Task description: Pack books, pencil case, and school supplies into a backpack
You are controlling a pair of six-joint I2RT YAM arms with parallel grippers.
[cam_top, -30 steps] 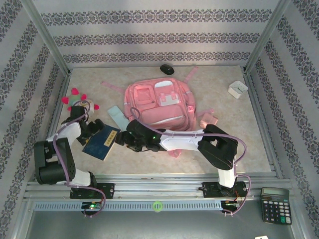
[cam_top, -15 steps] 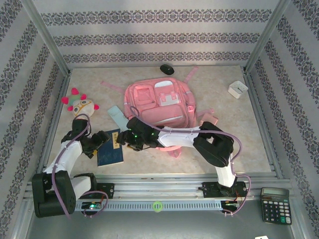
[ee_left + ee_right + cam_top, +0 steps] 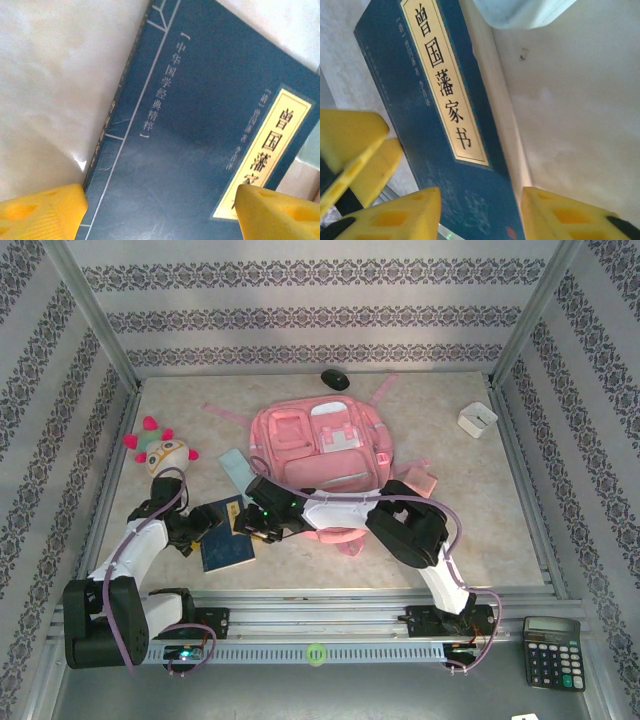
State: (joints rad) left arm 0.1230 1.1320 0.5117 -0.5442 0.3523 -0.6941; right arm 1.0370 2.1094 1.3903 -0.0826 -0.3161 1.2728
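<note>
The dark blue book [image 3: 228, 548] lay flat on the desk [image 3: 500, 530], close to the front edge and left of the middle, just in front of the pale pencil case [image 3: 237, 466]. The pink backpack [image 3: 318, 440] sat further back at the desk's centre. Both arms met over the book, probably because a thin volume lying flat gives one set of fingers little to catch. One side looked set to steady it while the other worked at an edge.

The left fingers [image 3: 40, 210] stood wide apart above the cover, one by the spine edge and one over the yellow title patch. They clamped nothing that I could see, and whether the pads touched the cover could not be told. The right fingers [image 3: 570, 217] were roughly half apart, set across the book's long page edge near a corner and not closed on it.

The left arm was folded back near the front left corner, its forearm running away from the front edge before the wrist bent down onto the book. The right arm reached low from the front right, stretched leftward across the backpack's near side.
</note>
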